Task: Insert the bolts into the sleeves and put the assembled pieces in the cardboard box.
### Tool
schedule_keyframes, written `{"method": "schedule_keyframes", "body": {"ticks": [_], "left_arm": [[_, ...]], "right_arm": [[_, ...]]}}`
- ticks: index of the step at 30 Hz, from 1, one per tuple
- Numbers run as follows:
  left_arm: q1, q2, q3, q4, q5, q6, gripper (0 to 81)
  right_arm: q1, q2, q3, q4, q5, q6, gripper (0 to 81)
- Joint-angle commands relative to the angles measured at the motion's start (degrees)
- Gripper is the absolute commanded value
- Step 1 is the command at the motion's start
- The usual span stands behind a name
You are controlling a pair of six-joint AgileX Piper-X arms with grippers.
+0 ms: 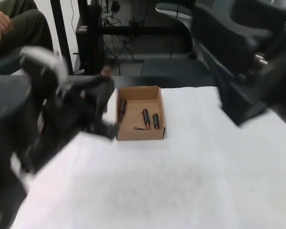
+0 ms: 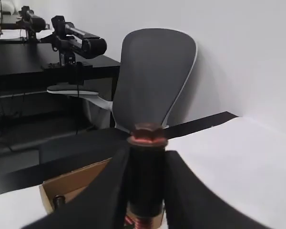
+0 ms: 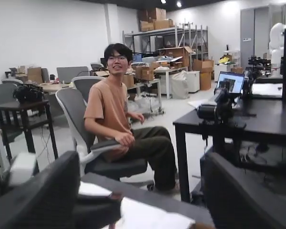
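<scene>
The left claw point(image 2: 147, 164) is clamped on a black sleeve point(image 2: 145, 188), which stands upright between its two black fingers point(image 2: 102, 195). A copper-coloured bolt point(image 2: 147, 135) sits in the sleeve, its six-sided head resting on the top end, with copper showing again under the bottom end. The cardboard box point(image 2: 69, 183) lies low beside this claw, one corner near it. In the high view the left arm point(image 1: 62, 112) hangs at the box's left wall. It is blurred there, so whether the held piece is over the box or just outside it I cannot tell. Inside the box lie assembled pieces point(image 1: 145, 116) — three plain to see, perhaps a smaller fourth. The right claw point(image 3: 140, 164) is held up above the white cloth point(image 1: 181, 181) — its fingers point(image 3: 43, 198) are spread wide with nothing between them.
</scene>
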Motion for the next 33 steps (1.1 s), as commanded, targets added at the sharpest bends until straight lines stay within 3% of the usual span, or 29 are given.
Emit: {"method": "schedule_keyframes", "body": {"ticks": [1,6,12,20,21,23,25,26,29,33], "left_arm": [[1.98,9.52,-8.36,3.01,5.19,0.47,1.8],[1.98,25.15,-23.06,14.02,5.93,2.55,1.8],[1.28,39.50,-37.67,20.78,6.37,-0.52,1.8],[1.28,54.71,-52.76,32.07,6.68,-0.72,0.7],[1.28,56.09,-53.85,32.77,7.41,-0.54,6.2],[1.28,57.78,-55.11,34.49,9.19,-0.45,24.8],[1.28,58.03,-55.24,35.97,9.07,-0.45,60.8],[1.28,57.85,-55.24,36.87,7.90,-0.45,70.0],[1.49,55.80,-55.24,42.28,2.43,-0.85,70.0],[2.08,49.20,-55.24,50.36,3.31,6.32,70.0]], "right_arm": [[-0.01,-4.03,-0.32,9.33,0.71,6.48,67.8],[-0.01,-7.01,-0.32,14.17,-5.83,15.82,67.8],[-0.01,-7.04,-0.32,14.65,-9.23,16.19,67.8],[-0.01,-7.75,-0.32,20.17,-18.76,18.36,67.8],[-0.01,-7.75,-0.32,20.58,-19.10,18.36,67.8],[-0.01,-7.75,-0.32,20.94,-19.68,18.36,67.8],[-0.01,-7.75,-0.32,20.94,-20.40,18.36,67.8],[-0.01,-7.75,-0.32,20.94,-20.43,18.36,67.8],[-0.01,-7.75,-0.32,23.06,-20.73,18.12,67.8],[-0.01,-7.23,1.03,27.90,-17.80,16.60,67.8]]}}
